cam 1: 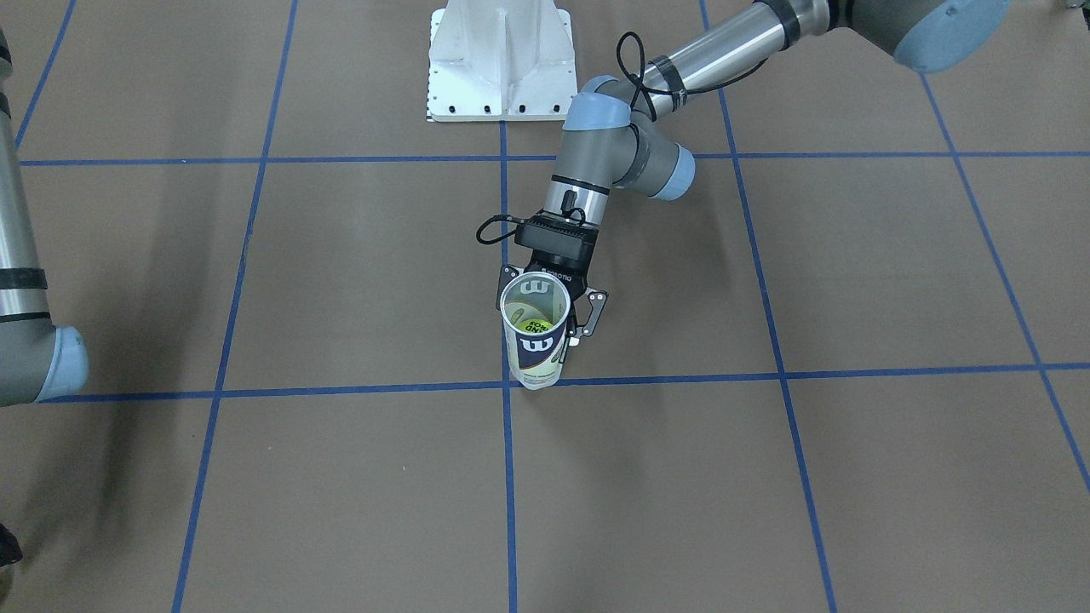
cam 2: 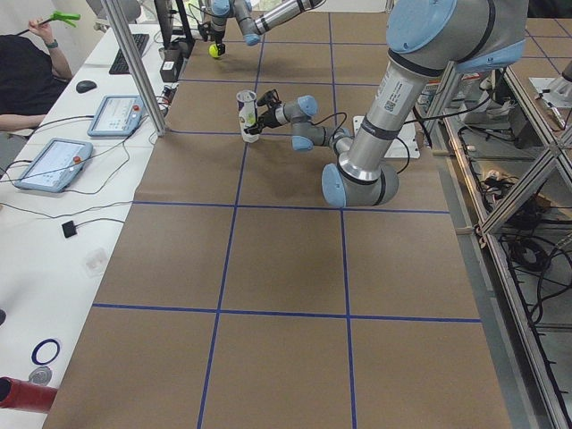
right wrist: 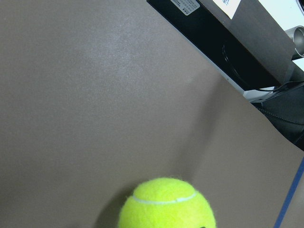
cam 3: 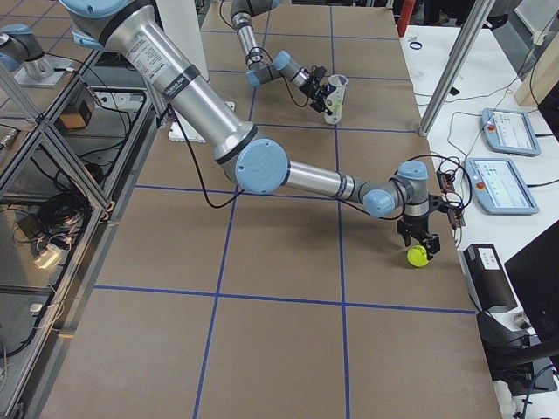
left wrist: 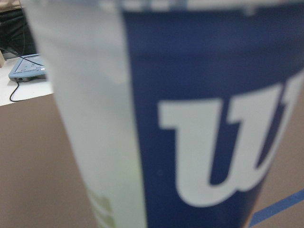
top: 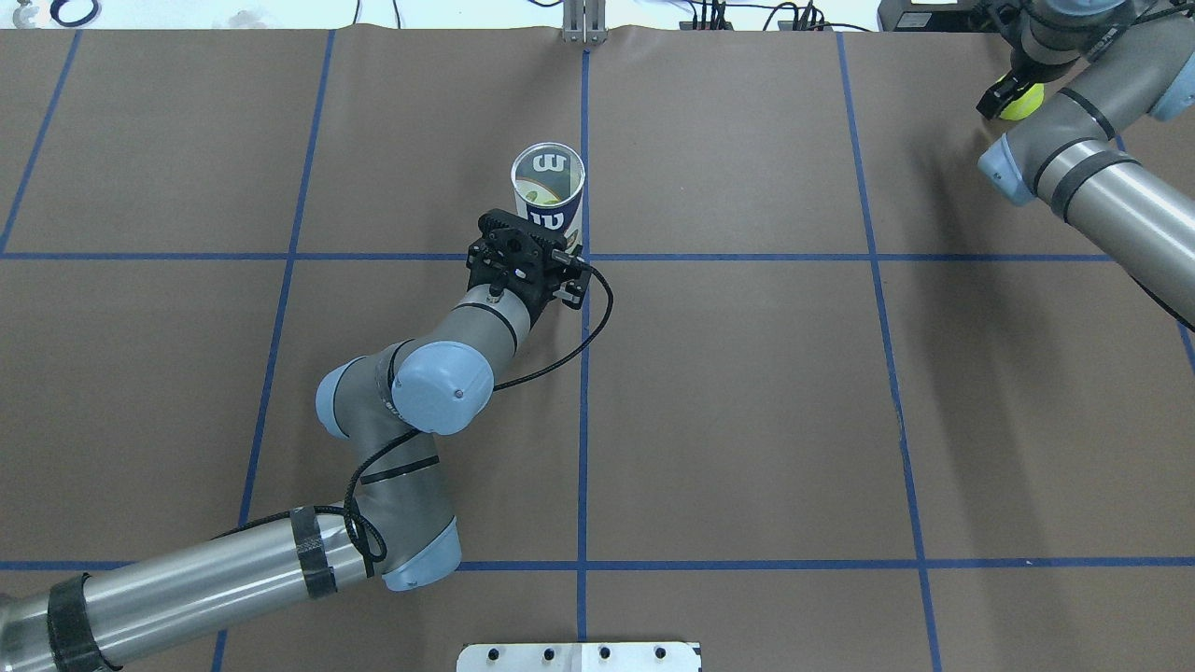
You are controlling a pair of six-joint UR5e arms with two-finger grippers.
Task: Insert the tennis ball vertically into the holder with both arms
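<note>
The holder (cam 1: pixel 535 345), a clear can with a navy "W" label, stands upright near the table's middle; it also shows from overhead (top: pixel 548 182). A yellow ball with black lettering (cam 1: pixel 536 324) lies inside it. My left gripper (cam 1: pixel 552 306) is shut on the holder's side, and the label fills the left wrist view (left wrist: pixel 204 118). My right gripper (top: pixel 1008 98) is at the far right corner of the table, open just above a neon tennis ball (top: pixel 1024 101). That ball also shows on the tabletop in the exterior right view (cam 3: pixel 417 256) and in the right wrist view (right wrist: pixel 166 204).
The white pedestal (cam 1: pixel 501 60) stands at the robot's edge of the table. A black box (cam 3: pixel 489 275) and tablets (cam 3: pixel 500 188) sit on the bench just past the right gripper. A metal post (cam 3: pixel 454 61) rises at the far edge.
</note>
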